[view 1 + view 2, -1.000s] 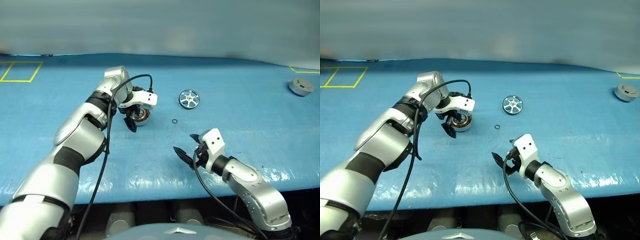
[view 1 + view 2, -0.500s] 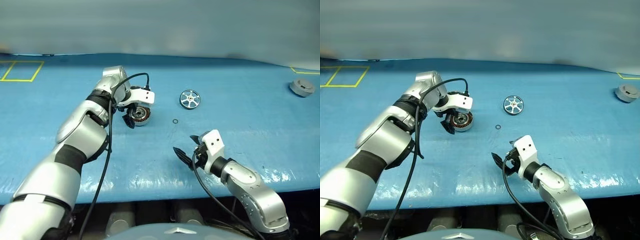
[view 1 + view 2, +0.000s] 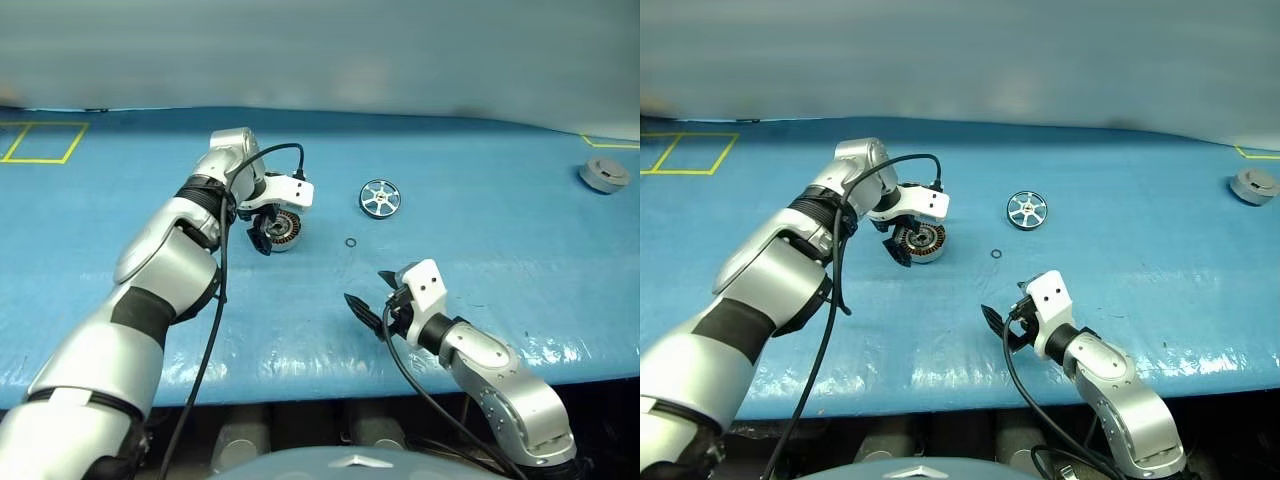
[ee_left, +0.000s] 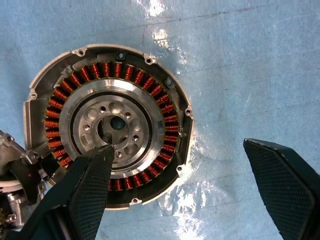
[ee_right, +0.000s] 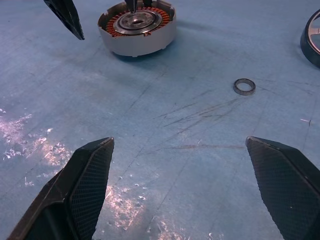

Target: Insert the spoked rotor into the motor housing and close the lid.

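Blue sheeting covers the table [image 3: 480,200], with yellow tape squares [image 3: 40,142] marked at its far left. Left of centre, the housing [image 3: 281,231] is seen open side up, its copper windings exposed. The left gripper [image 3: 268,238] is pointed steeply down over it with fingers spread wide and nothing held; in the left wrist view one fingertip [image 4: 95,175] overlaps the rim, though contact cannot be confirmed. A small dark ring [image 3: 350,242] lies between the housing and the rotor [image 3: 379,197]. Nearer the front edge, the right gripper [image 3: 370,296] is held above the sheet, fingers equally wide, empty. The lid [image 3: 603,174] sits far right.
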You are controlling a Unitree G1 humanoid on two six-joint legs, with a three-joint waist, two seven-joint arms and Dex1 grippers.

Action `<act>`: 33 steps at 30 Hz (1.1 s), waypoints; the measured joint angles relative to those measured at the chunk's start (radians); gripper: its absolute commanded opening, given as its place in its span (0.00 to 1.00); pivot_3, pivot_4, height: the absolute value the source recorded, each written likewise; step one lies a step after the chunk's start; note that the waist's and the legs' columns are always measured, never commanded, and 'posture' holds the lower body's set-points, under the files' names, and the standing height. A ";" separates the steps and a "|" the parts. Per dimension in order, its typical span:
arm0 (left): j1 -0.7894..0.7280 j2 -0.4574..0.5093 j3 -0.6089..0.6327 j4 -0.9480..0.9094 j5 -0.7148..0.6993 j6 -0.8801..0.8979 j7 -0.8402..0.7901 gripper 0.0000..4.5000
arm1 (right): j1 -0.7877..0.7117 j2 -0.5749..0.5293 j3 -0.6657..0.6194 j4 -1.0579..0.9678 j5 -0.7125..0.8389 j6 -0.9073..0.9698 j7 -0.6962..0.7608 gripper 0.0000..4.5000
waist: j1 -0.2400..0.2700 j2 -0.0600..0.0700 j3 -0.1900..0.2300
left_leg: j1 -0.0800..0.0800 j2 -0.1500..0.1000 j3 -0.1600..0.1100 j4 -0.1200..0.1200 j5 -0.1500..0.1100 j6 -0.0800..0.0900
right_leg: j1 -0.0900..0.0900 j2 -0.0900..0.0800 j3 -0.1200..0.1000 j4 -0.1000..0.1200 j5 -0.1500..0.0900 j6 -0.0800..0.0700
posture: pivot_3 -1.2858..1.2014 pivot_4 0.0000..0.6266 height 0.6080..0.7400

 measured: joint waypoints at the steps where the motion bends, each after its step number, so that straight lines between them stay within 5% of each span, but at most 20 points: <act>1: 0.000 0.000 0.000 0.000 0.000 -0.001 0.002 1.00 | 0.000 0.000 0.000 0.000 0.000 0.000 0.000 0.99 | -0.001 0.000 0.000 | 0.000 0.000 0.000 0.000 0.000 0.000 | 0.000 0.000 0.000 0.000 0.000 0.000 | 0.52 0.24 1.00; 21: 0.037 -0.043 0.011 0.041 0.021 -0.035 0.077 1.00 | 0.023 0.013 0.000 -0.002 0.000 -0.001 -0.025 0.99 | 0.000 0.000 0.000 | 0.000 0.000 0.000 0.001 0.000 0.000 | 0.000 0.000 0.000 0.001 0.000 0.000 | 0.52 0.24 1.00; 24: 0.042 -0.043 0.011 0.042 0.022 -0.035 0.070 0.87 | 0.023 0.014 0.000 -0.006 0.000 -0.001 -0.030 1.00 | -0.001 0.000 0.000 | 0.000 0.000 0.000 0.001 0.000 0.000 | 0.000 0.000 0.000 0.001 0.000 0.000 | 0.52 0.24 1.00; 30: 0.041 -0.044 0.011 0.039 0.029 -0.035 0.068 0.44 | 0.023 0.017 0.000 -0.010 0.000 -0.001 -0.034 1.00 | 0.000 0.000 0.000 | 0.001 0.000 0.000 0.001 0.000 0.000 | 0.000 0.000 0.000 0.001 0.000 0.000 | 0.52 0.24 1.00; 33: 0.044 -0.046 0.015 0.038 0.030 -0.038 0.078 0.44 | 0.019 0.019 0.000 -0.010 0.000 -0.002 -0.034 1.00 | 0.001 0.001 0.000 | 0.001 0.000 0.000 0.001 0.000 0.000 | 0.001 0.000 0.000 0.002 0.000 0.000 | 0.52 0.24 1.00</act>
